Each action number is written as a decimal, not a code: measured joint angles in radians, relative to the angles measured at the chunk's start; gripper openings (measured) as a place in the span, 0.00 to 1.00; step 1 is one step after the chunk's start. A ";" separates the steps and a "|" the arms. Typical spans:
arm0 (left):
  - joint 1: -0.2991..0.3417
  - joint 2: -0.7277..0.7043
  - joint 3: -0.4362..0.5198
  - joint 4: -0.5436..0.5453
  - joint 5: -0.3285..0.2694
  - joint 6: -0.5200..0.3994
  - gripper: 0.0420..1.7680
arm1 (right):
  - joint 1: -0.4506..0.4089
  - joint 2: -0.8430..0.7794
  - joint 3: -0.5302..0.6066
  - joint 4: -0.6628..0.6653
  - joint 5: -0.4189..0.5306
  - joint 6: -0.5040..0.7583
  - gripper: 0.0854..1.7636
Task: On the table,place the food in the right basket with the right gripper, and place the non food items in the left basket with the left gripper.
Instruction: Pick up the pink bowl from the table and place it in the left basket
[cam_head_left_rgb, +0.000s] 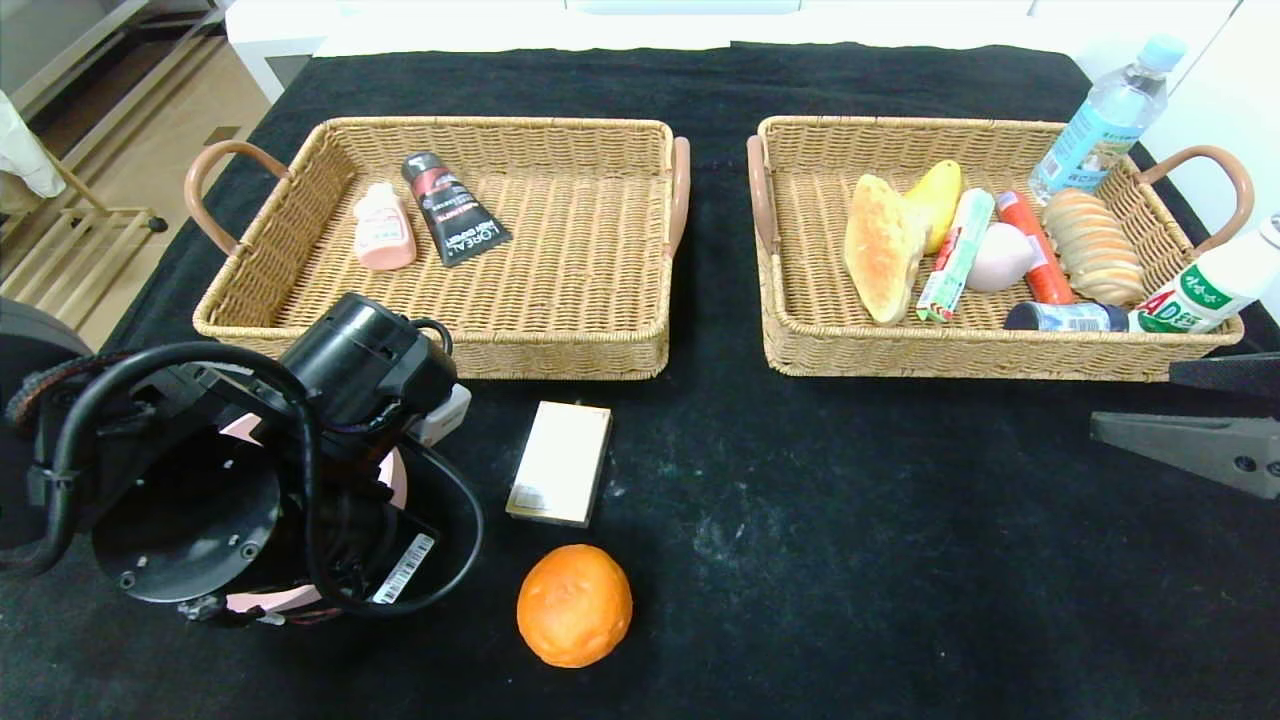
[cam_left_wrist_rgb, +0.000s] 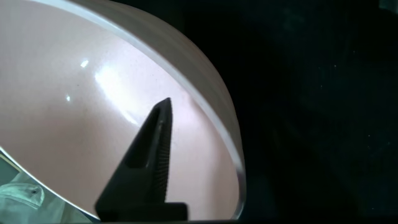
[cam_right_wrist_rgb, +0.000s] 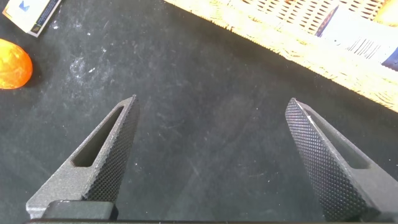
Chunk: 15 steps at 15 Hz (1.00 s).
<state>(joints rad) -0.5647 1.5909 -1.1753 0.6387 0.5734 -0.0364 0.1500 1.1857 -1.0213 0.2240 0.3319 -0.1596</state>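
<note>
My left arm (cam_head_left_rgb: 300, 440) reaches down at the front left, and my left gripper (cam_left_wrist_rgb: 214, 124) sits at the rim of a pink bowl (cam_left_wrist_rgb: 74, 112), of which only slivers (cam_head_left_rgb: 396, 478) show under the wrist in the head view. A beige box (cam_head_left_rgb: 560, 462) and an orange (cam_head_left_rgb: 574, 605) lie on the black cloth just right of that arm. My right gripper (cam_head_left_rgb: 1131, 398) hangs open at the right edge, over bare cloth (cam_right_wrist_rgb: 212, 99), in front of the right basket (cam_head_left_rgb: 900, 355). The orange (cam_right_wrist_rgb: 12, 64) and the box (cam_right_wrist_rgb: 31, 12) are far off in its wrist view.
The left basket (cam_head_left_rgb: 560, 350) holds a small pink bottle (cam_head_left_rgb: 384, 227) and a black tube (cam_head_left_rgb: 455, 208). Inside the right basket are bread (cam_head_left_rgb: 882, 248), a banana (cam_head_left_rgb: 938, 195), a bun loaf (cam_head_left_rgb: 1092, 245) and packets; bottles (cam_head_left_rgb: 1105, 120) lean on its right rim.
</note>
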 joint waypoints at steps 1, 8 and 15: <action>0.000 0.000 0.000 0.000 -0.001 0.000 0.44 | 0.000 0.000 0.000 0.000 0.000 0.000 0.97; 0.000 0.000 0.000 0.000 -0.003 -0.001 0.08 | 0.000 0.000 0.000 -0.001 0.000 0.000 0.97; -0.001 -0.007 0.001 0.000 -0.003 -0.001 0.08 | 0.000 0.000 0.000 -0.001 0.000 0.000 0.97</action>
<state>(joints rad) -0.5657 1.5836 -1.1738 0.6391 0.5700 -0.0379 0.1500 1.1862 -1.0217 0.2228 0.3319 -0.1600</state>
